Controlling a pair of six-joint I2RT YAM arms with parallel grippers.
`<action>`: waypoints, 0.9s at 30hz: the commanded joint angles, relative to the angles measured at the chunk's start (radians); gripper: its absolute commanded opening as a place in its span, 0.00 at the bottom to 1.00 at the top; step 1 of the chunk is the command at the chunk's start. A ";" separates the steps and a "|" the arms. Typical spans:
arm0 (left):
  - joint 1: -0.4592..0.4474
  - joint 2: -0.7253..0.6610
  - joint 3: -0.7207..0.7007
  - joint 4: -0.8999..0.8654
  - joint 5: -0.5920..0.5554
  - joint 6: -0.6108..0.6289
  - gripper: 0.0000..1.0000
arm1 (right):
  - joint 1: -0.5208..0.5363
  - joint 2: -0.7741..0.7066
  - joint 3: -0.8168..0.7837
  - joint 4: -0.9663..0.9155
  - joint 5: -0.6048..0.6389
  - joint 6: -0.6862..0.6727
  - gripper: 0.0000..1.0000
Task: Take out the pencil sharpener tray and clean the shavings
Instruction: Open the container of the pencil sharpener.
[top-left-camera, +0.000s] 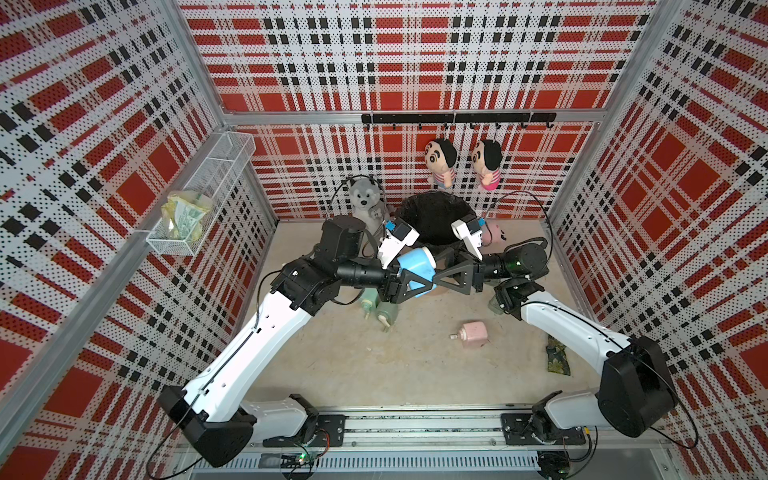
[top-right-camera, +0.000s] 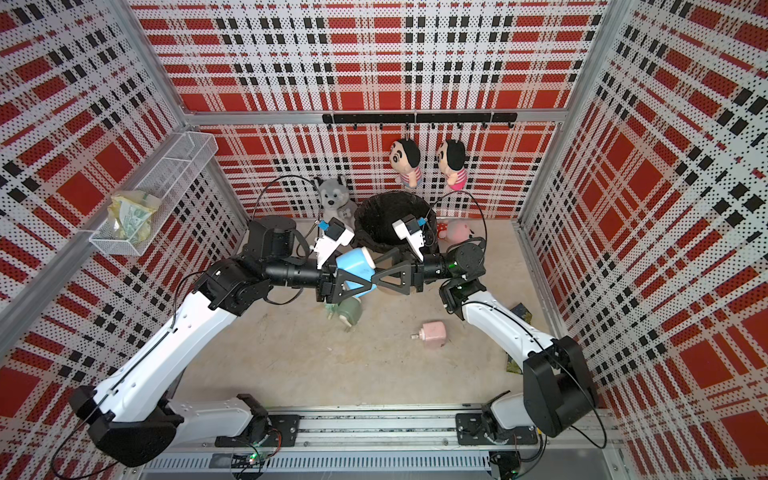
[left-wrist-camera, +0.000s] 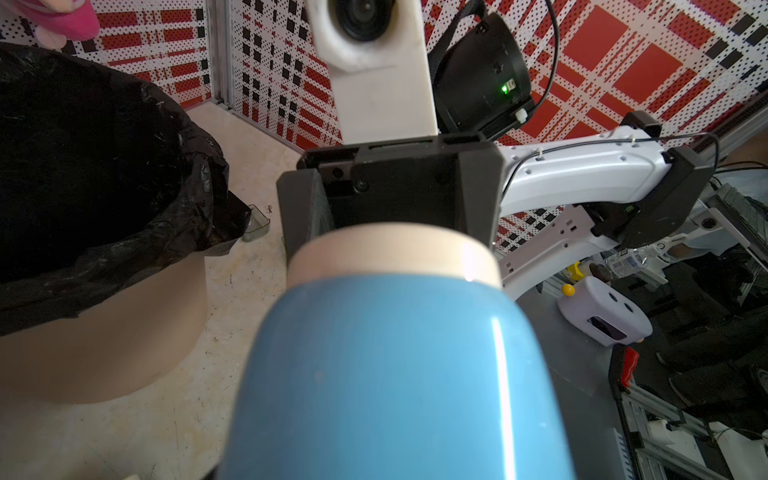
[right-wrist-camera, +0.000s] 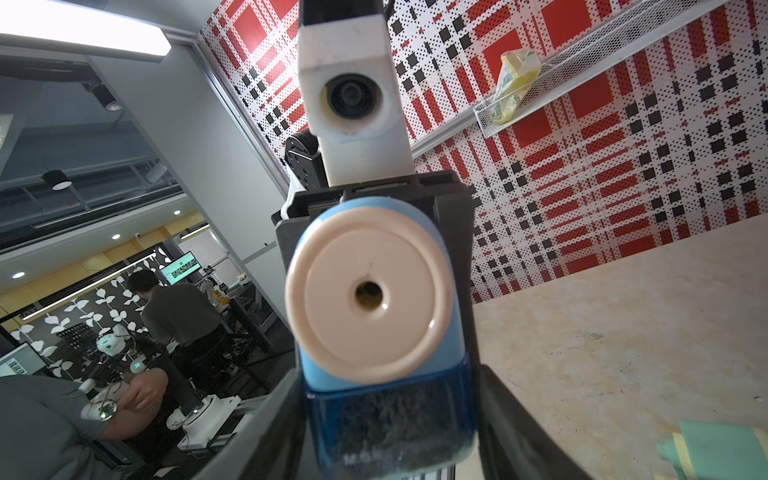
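Looking at both top views, I see the left gripper (top-left-camera: 419, 277) clenched around the light blue plastic pencil sharpener with a cream round front (top-left-camera: 415, 264). It holds the sharpener in the air over the beige table (top-left-camera: 374, 365), just at the near side of the round waste bin lined with a black plastic bag (top-left-camera: 432, 216). The sharpener lies on its side, with the cream front turned to the right arm. The right gripper (top-left-camera: 436, 271) comes from the opposite side, tip to tip with the left one, and reaches this front end. In the right wrist view the cream disc with a small hole faces the camera, and the dark blue see-through tray (right-wrist-camera: 386, 419) is still inside the body, right next to the disc, with grey shavings visible through its wall. The black fingers (right-wrist-camera: 519, 424) of the right gripper stand on both sides of the tray, very close to it, but I cannot tell if they press on it or are only beside it. On the table under the left arm lie two pale green pencil sharpeners (top-left-camera: 384, 312), and a pink pencil sharpener (top-left-camera: 473, 334) lies apart, closer to the right arm
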 joint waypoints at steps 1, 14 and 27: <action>0.009 0.003 0.010 0.043 0.001 0.015 0.52 | 0.031 0.006 0.013 0.048 -0.014 0.013 0.59; 0.034 -0.013 0.004 0.047 0.006 0.010 0.51 | 0.030 -0.020 0.029 -0.086 -0.006 -0.092 0.49; 0.046 -0.008 0.003 0.047 0.010 0.013 0.51 | 0.030 -0.034 0.021 -0.122 -0.012 -0.118 0.66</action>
